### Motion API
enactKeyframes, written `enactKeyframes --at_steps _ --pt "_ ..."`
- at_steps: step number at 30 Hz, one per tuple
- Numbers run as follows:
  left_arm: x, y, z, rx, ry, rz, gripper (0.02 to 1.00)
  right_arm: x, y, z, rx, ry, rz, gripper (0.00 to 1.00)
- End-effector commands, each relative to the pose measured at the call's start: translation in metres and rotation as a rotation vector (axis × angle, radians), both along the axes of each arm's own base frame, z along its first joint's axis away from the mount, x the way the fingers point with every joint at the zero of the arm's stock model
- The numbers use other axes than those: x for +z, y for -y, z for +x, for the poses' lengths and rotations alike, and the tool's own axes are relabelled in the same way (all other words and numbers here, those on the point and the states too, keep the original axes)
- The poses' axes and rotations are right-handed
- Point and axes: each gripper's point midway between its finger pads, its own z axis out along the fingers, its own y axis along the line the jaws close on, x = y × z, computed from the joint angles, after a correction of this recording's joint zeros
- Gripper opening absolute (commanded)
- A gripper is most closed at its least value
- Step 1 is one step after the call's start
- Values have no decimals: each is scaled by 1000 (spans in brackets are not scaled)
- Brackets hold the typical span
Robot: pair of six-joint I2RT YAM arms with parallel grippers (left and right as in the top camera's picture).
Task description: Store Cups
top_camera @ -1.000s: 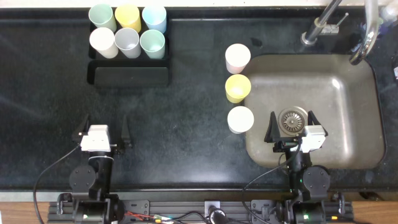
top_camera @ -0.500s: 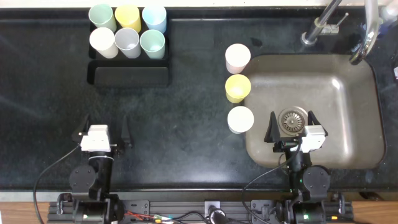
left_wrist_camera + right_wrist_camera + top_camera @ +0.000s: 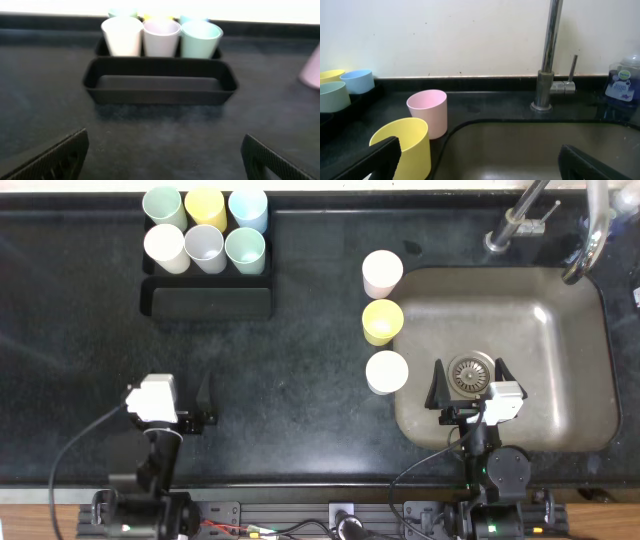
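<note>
A black tray (image 3: 208, 302) at the back left holds several cups in its two rear rows, and its front compartment (image 3: 160, 82) is bare. White (image 3: 122, 35), lilac (image 3: 161, 36) and mint (image 3: 201, 37) cups stand just behind that compartment. Three loose cups stand in a line along the sink's left rim: pink (image 3: 382, 273), yellow (image 3: 382, 321), white (image 3: 386, 372). My left gripper (image 3: 172, 393) hangs open over the counter, well in front of the tray. My right gripper (image 3: 470, 380) is open over the sink by the drain, with the yellow cup (image 3: 402, 145) and pink cup (image 3: 427, 112) close by.
The steel sink (image 3: 540, 310) fills the right side, with the faucet (image 3: 550, 55) and a soap bottle (image 3: 622, 80) behind it. Dark counter (image 3: 300, 380) lies between the tray and the loose cups.
My left arm's wrist has shifted and turned slightly, so its gripper now sits skewed. The right arm and all the cups have not moved.
</note>
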Motion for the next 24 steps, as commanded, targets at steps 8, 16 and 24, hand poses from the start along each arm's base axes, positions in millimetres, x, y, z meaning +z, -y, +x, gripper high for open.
enactKeyframes --at_steps 8,16,24 --pt "124 122 89 -333 -325 -136 1000 -4 -1 0 6 0 8 993" --pt "156 201 159 -315 -545 62 1000 -4 -1 0 6 0 8 996" --pt "120 256 176 -321 -629 186 1000 -4 -1 0 6 0 8 996"
